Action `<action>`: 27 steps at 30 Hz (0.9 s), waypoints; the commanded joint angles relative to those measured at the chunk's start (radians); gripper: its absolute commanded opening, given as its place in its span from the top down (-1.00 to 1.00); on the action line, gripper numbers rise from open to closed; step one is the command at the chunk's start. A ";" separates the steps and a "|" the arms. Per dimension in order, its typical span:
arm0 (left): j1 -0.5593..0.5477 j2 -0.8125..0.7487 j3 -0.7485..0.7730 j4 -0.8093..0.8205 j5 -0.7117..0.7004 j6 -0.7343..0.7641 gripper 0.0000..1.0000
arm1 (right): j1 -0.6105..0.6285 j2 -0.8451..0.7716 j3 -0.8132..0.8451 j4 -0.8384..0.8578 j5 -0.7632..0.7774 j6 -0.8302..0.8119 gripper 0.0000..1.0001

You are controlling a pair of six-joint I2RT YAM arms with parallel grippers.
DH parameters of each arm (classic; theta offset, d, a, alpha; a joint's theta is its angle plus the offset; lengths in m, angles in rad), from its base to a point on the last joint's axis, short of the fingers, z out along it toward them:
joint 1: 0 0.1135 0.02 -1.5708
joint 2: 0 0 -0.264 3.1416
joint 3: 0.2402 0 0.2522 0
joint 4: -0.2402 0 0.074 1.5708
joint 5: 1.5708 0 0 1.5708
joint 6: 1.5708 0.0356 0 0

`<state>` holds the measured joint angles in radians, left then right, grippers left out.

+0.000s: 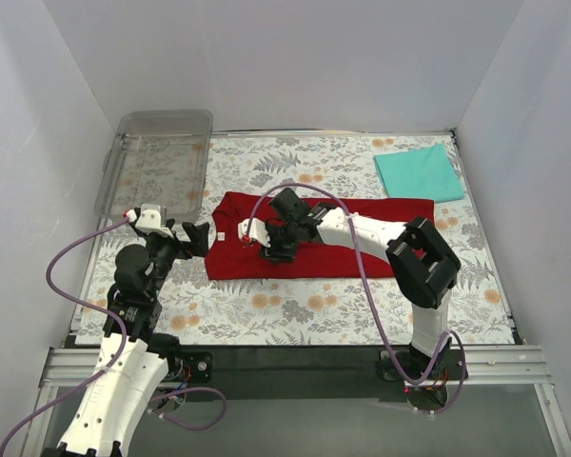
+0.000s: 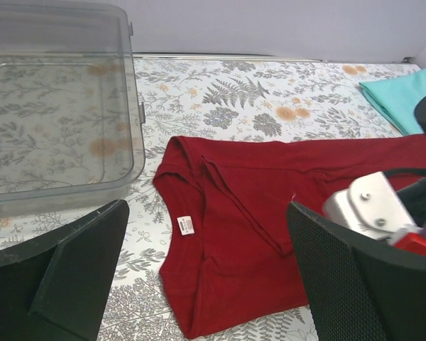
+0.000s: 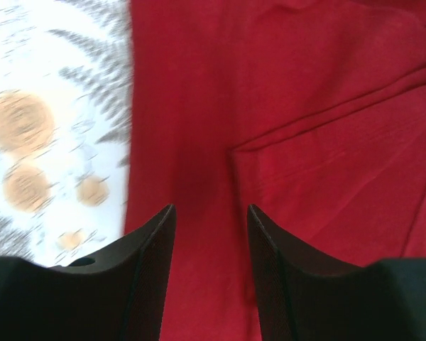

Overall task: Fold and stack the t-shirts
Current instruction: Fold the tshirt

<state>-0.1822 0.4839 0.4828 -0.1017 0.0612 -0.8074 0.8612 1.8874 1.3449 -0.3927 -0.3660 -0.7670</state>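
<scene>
where r pincer [image 1: 278,253] hangs, red shirt [image 1: 352,263] is partly hidden.

Lab test cell, white walls [image 1: 295,57], aluminium base rail [image 1: 514,364]

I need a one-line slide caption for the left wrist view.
Open left gripper over the partly folded red t-shirt on the floral mat, clear tray beside it, teal t-shirt beyond.
</scene>
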 commanded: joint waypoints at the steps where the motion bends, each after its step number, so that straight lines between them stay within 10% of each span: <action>1: 0.006 -0.008 -0.006 -0.003 -0.049 0.010 -0.70 | 0.016 0.042 0.089 0.098 0.117 0.063 0.11; 27: 0.006 -0.007 -0.013 0.008 -0.049 0.017 -0.70 | 0.052 0.182 0.163 0.110 0.168 0.078 0.50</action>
<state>-0.1822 0.4805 0.4793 -0.1013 0.0319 -0.8032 0.9108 2.0758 1.4765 -0.3027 -0.2100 -0.6979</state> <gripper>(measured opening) 0.849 0.271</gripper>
